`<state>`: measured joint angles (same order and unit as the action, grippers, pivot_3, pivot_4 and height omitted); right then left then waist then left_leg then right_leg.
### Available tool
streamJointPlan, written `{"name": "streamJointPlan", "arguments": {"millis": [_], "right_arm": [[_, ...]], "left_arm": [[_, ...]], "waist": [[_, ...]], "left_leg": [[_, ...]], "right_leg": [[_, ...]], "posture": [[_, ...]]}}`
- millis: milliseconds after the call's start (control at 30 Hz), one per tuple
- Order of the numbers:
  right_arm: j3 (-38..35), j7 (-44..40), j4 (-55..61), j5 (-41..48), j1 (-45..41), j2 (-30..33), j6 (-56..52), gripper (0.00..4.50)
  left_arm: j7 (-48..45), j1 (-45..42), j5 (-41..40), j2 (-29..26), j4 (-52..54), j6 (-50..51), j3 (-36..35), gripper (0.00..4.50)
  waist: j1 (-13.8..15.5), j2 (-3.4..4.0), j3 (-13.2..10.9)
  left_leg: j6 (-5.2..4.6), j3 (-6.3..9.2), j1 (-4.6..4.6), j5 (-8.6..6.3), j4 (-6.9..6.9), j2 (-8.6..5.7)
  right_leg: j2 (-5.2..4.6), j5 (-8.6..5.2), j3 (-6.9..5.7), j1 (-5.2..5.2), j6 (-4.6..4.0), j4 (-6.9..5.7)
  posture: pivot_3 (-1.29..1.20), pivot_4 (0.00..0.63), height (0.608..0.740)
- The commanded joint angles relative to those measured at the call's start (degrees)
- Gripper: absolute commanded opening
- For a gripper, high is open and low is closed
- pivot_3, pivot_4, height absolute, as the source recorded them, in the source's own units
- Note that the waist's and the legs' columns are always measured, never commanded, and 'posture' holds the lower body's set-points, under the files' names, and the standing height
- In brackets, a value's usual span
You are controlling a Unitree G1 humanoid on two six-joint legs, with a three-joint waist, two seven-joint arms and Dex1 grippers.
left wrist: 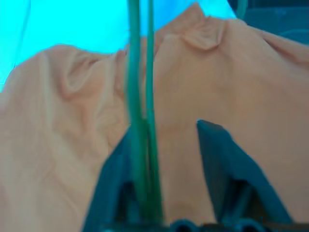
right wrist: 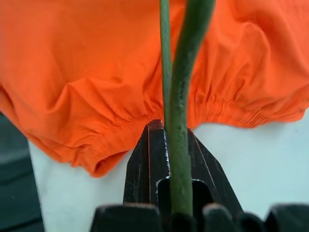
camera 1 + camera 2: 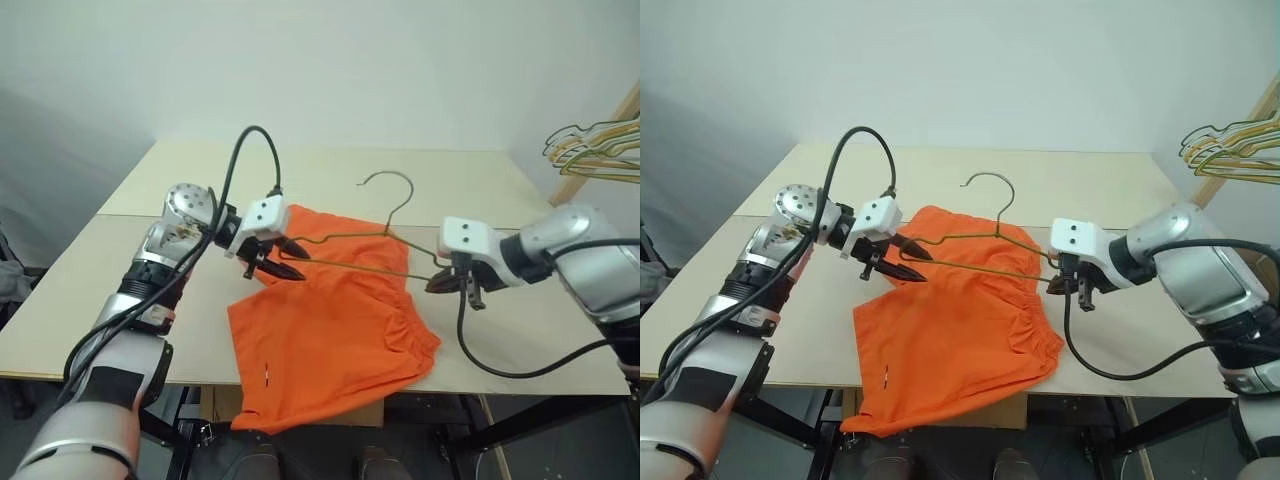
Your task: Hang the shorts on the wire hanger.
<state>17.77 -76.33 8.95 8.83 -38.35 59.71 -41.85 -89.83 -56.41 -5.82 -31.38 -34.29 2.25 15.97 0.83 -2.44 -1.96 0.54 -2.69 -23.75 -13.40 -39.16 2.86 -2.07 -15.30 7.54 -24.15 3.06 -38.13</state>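
The table (image 3: 520, 330) is carrying the shorts (image 3: 330, 340), which are lying spread flat near its front edge, one leg hanging over that edge and the gathered waistband facing the right gripper. No containers are standing on the table. Left of the shorts, the left arm is reaching in across the table with its wrist bent, so the left gripper (image 3: 288, 258) is pointing rightward and slightly down over the upper left part of the shorts. Its fingers (image 1: 217, 159) are standing moderately parted; in the left wrist view the two wires of the wire hanger (image 3: 365, 255) are running up along the inside of one finger, and whether that finger is touching them cannot be told. The hanger is lying across the upper part of the shorts, slightly raised, its hook (image 3: 392, 195) rising toward the far side of the table beyond the shorts. At the right edge of the shorts, by the waistband, the right arm is coming in from the side with its forearm roughly level and its gripper tipped downward. The right gripper (image 3: 440, 283) is pinching the right corner of the hanger, fingers closed tight on the wire. Far right of the shorts, beyond the table, a bunch of coloured hangers (image 3: 595, 150) is hanging.
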Motion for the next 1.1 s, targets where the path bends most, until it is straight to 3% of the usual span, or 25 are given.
{"name": "streamJointPlan", "arguments": {"millis": [33, 200, 400, 567, 700, 800, 1100], "right_arm": [[-9.2, 2.4, 6.5, 5.3, 6.4, 2.4, -7.6, 0.0], [-22.7, 7.6, 12.9, 10.7, 23.5, 3.5, -18.6, 0.0], [-38.3, 12.0, 16.1, 16.7, 36.0, 0.9, -30.9, 0.0], [-48.7, 12.1, 13.2, 23.0, 44.0, -0.7, -49.0, 0.0], [-48.2, 11.9, 8.5, 28.0, 48.4, 1.3, -50.6, 0.0], [-45.9, 12.9, 5.8, 31.1, 47.7, 1.7, -50.6, 0.0], [-35.0, 13.6, 1.7, 36.6, 44.7, 4.7, -50.5, 0.0]], "left_arm": [[2.6, -3.3, 0.5, -0.6, -4.6, -1.9, -2.6, 3.04], [2.1, -1.7, -0.9, -3.4, -5.1, -0.2, -4.9, 4.46], [5.4, 4.5, -8.1, -1.9, 2.9, 1.9, -11.7, 4.46], [-0.1, 11.4, -12.4, -4.4, 15.6, 6.5, -11.0, 4.46], [1.0, 13.6, -13.3, -4.3, 20.0, 9.3, -10.3, 4.46], [1.0, 14.2, -13.7, -4.0, 21.7, 10.6, -9.7, 4.46], [0.7, 14.8, -14.9, -4.7, 24.2, 12.7, -9.3, 4.46]], "waist": [[0.1, 0.0, 0.0], [0.0, 0.0, 0.0], [0.1, 0.01, 0.0], [0.6, 0.01, 0.0], [0.5, 0.01, 0.0], [0.1, 0.01, 0.0], [-0.2, 0.03, 0.0]], "left_leg": [[0.0, 0.02, 0.0, 0.0, 0.0, 0.0], [0.0, 0.21, -0.04, 0.0, 0.01, -0.01], [0.0, 0.28, 0.03, 0.0, -0.07, -0.01], [-0.06, 0.4, 0.03, 0.05, -0.18, -0.01], [-0.07, 0.41, 0.49, 0.04, -0.18, -0.01], [-0.06, 0.43, 0.82, 0.04, -0.18, -0.01], [-0.07, 0.46, 0.83, 0.03, -0.07, -0.01]], "right_leg": [[0.0, 0.0, -0.01, 0.01, 0.0, 0.0], [0.01, 0.0, -0.13, 0.02, -0.01, -0.01], [0.0, 0.01, -0.17, 0.15, -0.01, -0.09], [0.0, 0.07, -0.29, 0.25, -0.02, -0.09], [0.0, 0.05, -0.32, 0.75, 0.01, 0.01], [-0.01, -0.2, -0.34, 1.12, 0.43, 0.1], [0.0, -0.24, -0.36, 1.12, 0.44, 0.14]], "posture": [[0.07, 0.0, 0.74], [0.08, 0.0, 0.74], [0.1, 0.0, 0.74], [0.1, 0.0, 0.74], [0.09, 0.0, 0.74], [0.09, 0.0, 0.74], [0.12, 0.0, 0.74]]}}
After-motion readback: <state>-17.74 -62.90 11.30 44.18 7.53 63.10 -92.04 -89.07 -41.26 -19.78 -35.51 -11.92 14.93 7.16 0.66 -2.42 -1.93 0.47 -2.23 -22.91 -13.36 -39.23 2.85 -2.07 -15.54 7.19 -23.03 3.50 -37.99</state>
